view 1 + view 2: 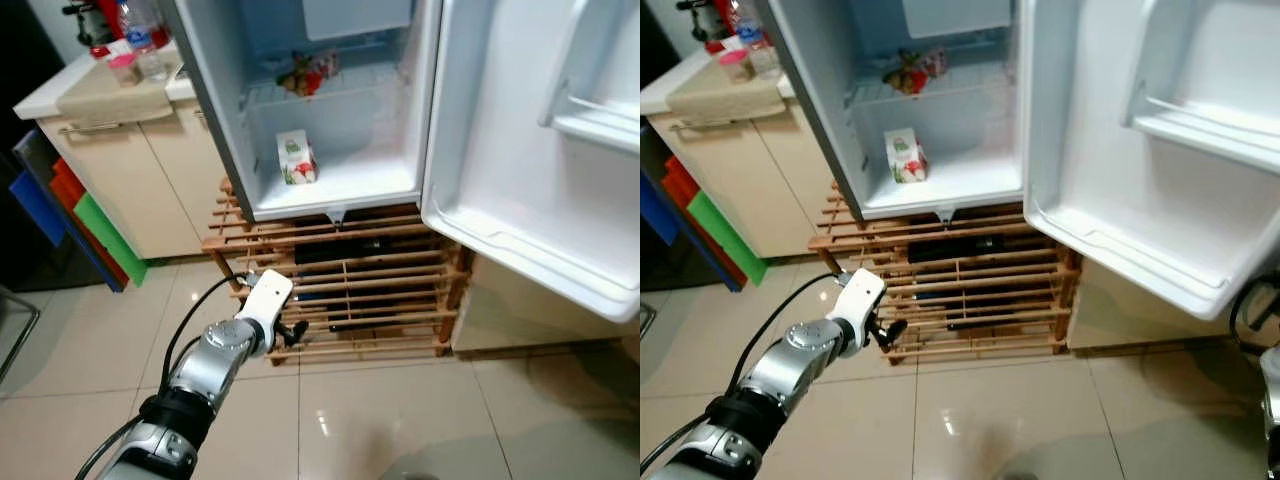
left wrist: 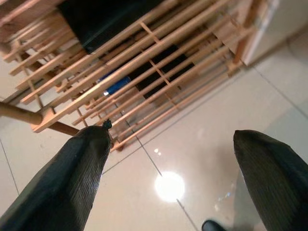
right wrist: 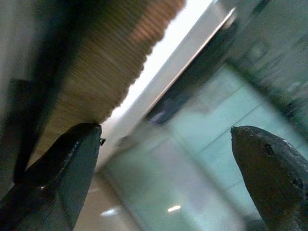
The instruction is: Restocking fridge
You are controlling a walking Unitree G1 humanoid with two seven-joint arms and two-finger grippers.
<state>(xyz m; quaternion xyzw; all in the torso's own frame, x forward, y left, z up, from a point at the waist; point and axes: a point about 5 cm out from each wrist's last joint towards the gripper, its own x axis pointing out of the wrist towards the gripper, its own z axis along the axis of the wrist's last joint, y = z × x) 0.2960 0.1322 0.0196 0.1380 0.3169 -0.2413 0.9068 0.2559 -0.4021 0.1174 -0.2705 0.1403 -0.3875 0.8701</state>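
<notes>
Fridge (image 1: 330,120) stands open on its wooden rack (image 1: 345,290) with a carton (image 1: 296,158) inside, while the left gripper (image 1: 290,333), fingers apart and empty, could snag those low slats.

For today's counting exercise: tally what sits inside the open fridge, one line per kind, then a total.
Cartons: 1, on the fridge floor
Red-and-green packs: 1 cluster, on the wire shelf; blurred, contents unclear
Total: 2
</notes>
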